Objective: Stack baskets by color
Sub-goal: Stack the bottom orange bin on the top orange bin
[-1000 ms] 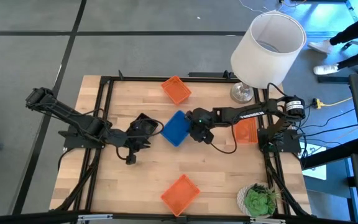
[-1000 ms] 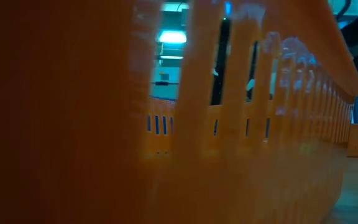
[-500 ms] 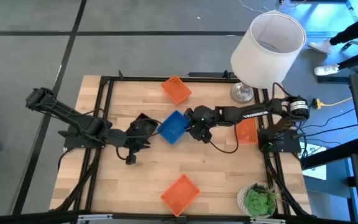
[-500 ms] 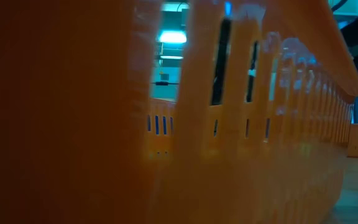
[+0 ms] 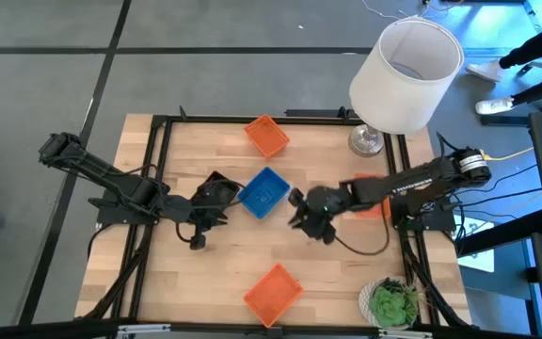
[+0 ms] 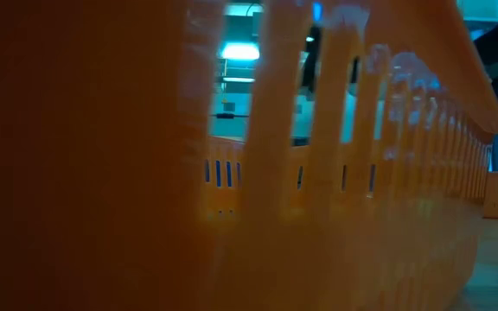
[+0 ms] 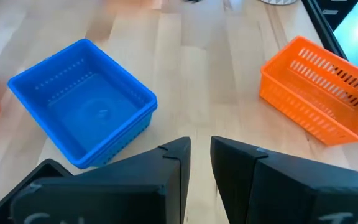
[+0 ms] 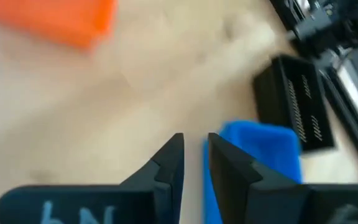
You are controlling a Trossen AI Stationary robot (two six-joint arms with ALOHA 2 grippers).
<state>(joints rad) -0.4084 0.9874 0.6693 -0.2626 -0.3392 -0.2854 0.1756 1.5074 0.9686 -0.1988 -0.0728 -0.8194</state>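
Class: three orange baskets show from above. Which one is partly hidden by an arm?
The orange basket at the table's right edge; the right arm crosses over it. The other two lie fully exposed.

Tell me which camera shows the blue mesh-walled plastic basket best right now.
The left wrist view: the blue mesh-walled plastic basket sits whole and close, its perforated walls and empty inside clear. The high view shows it small, mid-table. The right wrist view catches only a blurred part. The low view is blocked by an orange basket wall.

We see a light wooden bench (image 5: 224, 259) with a black frame. On it lie a blue basket (image 5: 263, 192) beside a black basket (image 5: 216, 186), three orange baskets (image 5: 267, 135), a lamp base (image 5: 365, 141) and a green plant (image 5: 390, 302).
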